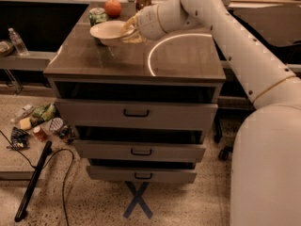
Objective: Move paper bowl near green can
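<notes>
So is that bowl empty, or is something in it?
Empty, as far as shows: the bowl has a plain pale inside, nothing in it. The gripper holds its rim, close to the green can.

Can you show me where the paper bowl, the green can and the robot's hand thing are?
paper bowl [107,31], camera view, on its pale inner surface.
green can [97,16], camera view, on its patterned side, just behind the bowl.
gripper [128,30], camera view, between its fingertips, clamped on the bowl's right rim.
</notes>
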Controlling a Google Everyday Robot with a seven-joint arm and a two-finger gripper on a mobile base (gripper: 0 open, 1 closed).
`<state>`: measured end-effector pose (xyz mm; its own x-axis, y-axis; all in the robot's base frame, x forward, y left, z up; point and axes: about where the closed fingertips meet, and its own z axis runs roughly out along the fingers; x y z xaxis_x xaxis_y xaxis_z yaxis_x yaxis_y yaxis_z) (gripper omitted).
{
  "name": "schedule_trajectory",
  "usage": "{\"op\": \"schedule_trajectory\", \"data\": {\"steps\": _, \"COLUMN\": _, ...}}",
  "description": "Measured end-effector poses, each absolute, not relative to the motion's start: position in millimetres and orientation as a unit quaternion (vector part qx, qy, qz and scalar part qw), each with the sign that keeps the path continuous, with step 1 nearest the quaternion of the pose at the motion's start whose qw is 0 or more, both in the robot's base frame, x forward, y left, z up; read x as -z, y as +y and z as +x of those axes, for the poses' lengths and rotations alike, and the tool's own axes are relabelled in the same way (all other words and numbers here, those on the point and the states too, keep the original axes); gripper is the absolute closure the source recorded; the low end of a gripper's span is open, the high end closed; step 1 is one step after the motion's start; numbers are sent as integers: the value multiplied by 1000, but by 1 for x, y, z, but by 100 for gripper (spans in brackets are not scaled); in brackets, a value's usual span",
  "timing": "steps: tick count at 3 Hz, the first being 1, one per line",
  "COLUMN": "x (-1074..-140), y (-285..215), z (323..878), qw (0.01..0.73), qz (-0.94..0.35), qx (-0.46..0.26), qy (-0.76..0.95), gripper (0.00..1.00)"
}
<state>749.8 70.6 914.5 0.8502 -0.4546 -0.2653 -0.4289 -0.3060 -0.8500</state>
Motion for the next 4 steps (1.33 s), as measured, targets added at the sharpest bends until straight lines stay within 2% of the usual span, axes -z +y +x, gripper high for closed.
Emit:
{"op": "schedule_trajectory", "data": {"steps": 2, "x": -913, "y": 86, "z": 746, "qw": 521, "qz": -812, "qx": 1, "qy": 264, "gripper": 8}}
{"op": "schedule_trajectory", "data": {"steps": 3, "x": -929, "y": 69, "z": 753, "qw": 510, "qz": -810, "qx": 16, "qy": 288, "gripper": 0}}
{"op": "schedule_trajectory", "data": {"steps": 4, "x": -947, "y": 26, "z": 768, "qw": 490, "qz": -796, "qx": 36, "qy": 355, "gripper": 0}}
